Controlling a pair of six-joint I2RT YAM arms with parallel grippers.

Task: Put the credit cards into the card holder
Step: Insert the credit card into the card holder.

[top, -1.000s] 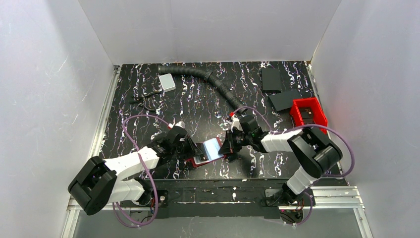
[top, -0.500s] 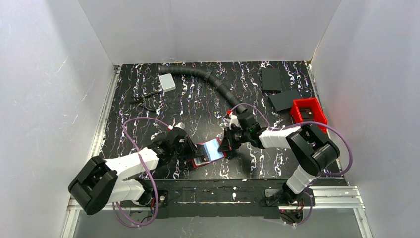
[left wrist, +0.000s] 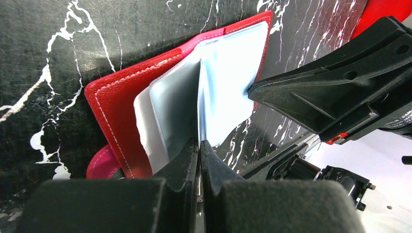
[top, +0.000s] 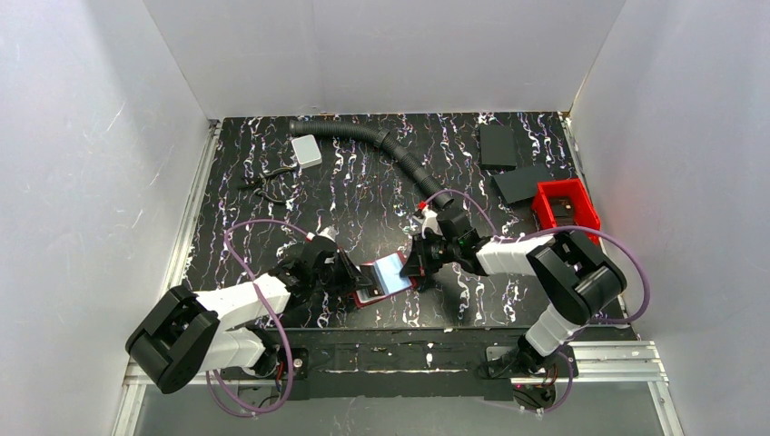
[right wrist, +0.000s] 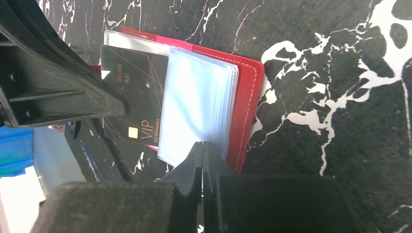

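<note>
The card holder [top: 367, 297] lies open near the front of the table, red cover [left wrist: 116, 97] down, its clear plastic sleeves [right wrist: 197, 107] fanned out. One sleeve stands upright in the left wrist view, and my left gripper [left wrist: 199, 143] is shut on its near edge. My right gripper [right wrist: 202, 145] is shut on the edge of the flat sleeve stack from the opposite side. A black credit card [right wrist: 133, 92] with a gold chip and "VIP" print lies in the holder's far half. In the top view the left gripper [top: 352, 277] and right gripper [top: 416, 269] flank the holder.
A black corrugated hose [top: 399, 154] curves across the back. A pale box [top: 307, 150] and a small black tool [top: 268, 182] lie back left. Two black slabs [top: 499, 143] and a red bin [top: 565, 207] stand back right. White walls enclose the table.
The right gripper has shifted slightly left and back along the holder's edge. The left arm has edged a little; the holder stays in place.
</note>
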